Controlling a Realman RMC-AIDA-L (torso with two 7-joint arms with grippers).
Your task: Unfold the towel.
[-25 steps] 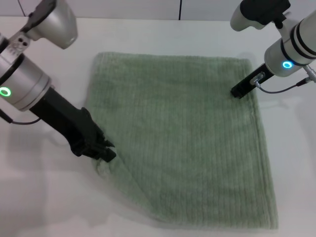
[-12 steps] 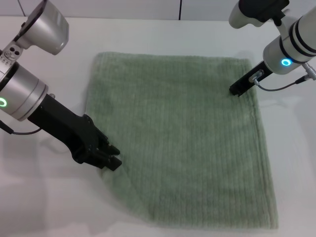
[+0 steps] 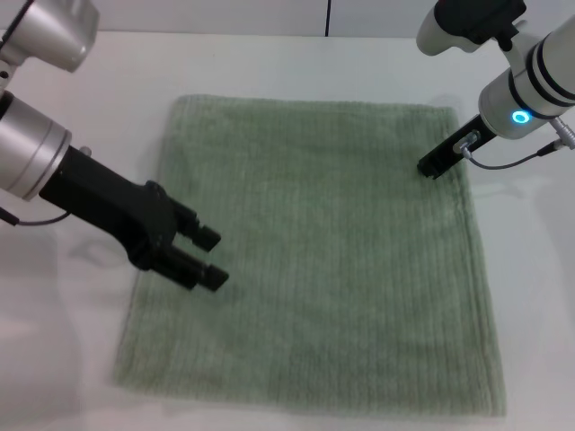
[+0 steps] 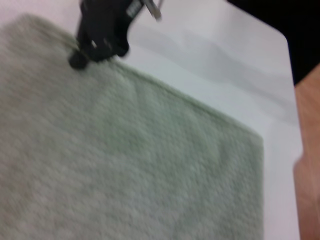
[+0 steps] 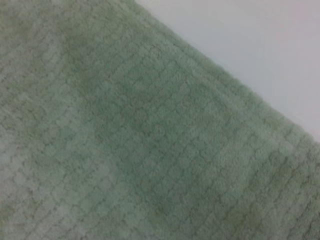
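The sage-green towel (image 3: 332, 260) lies spread flat on the white table, all corners laid out. My left gripper (image 3: 212, 259) hovers over the towel's left part, open, with nothing between its fingers. My right gripper (image 3: 432, 167) rests its dark tip on the towel near the far right corner, its fingers together as one narrow block. From the left wrist view the towel (image 4: 125, 160) fills most of the picture, with the right gripper (image 4: 80, 59) touching down by its hem. Only ribbed towel (image 5: 140, 140) and a strip of table show in the right wrist view.
The white table (image 3: 81, 359) surrounds the towel on every side. A dark seam in the back wall (image 3: 328, 16) runs above the table's far edge. A brown floor strip (image 4: 309, 150) lies beyond the table edge in the left wrist view.
The left gripper has let go of the towel's near left corner and opened. That corner, folded over before, now lies flat. The right gripper has stayed in place.
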